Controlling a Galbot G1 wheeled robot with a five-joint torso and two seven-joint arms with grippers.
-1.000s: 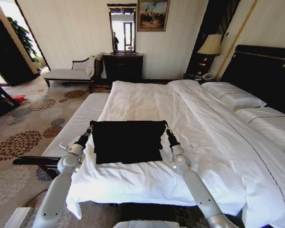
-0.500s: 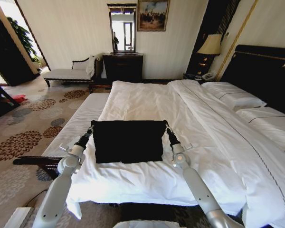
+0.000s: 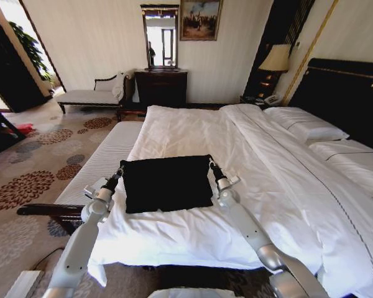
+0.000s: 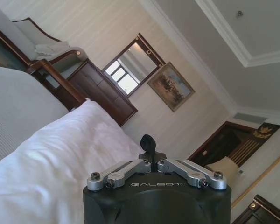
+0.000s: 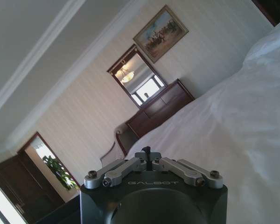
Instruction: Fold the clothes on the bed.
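Clothes (image 3: 166,183) in the head view consisted of one black T-shirt, folded into a rough rectangle and hanging from both grippers over the white duvet near the foot of the bed (image 3: 280,186). The left end effector (image 3: 119,169) sat at the shirt's far left corner, fingers pinched narrow on the fabric edge. The right end effector (image 3: 211,164) sat at the far right corner, likewise pinched on the fabric. Both arms reached forward from the lower edge of the picture, one on each side of the shirt. A pale striped bench (image 3: 102,162) stood just beside the bed on the robot's left.

Left wrist view: the left end effector (image 4: 149,147) pointed away from the camera with its fingers drawn together on a small dark tip. The white duvet (image 4: 60,168) lay beneath it.

Right wrist view: the right end effector (image 5: 147,151) had its fingers closed narrow. White bedding (image 5: 233,126) lay below and beside it.
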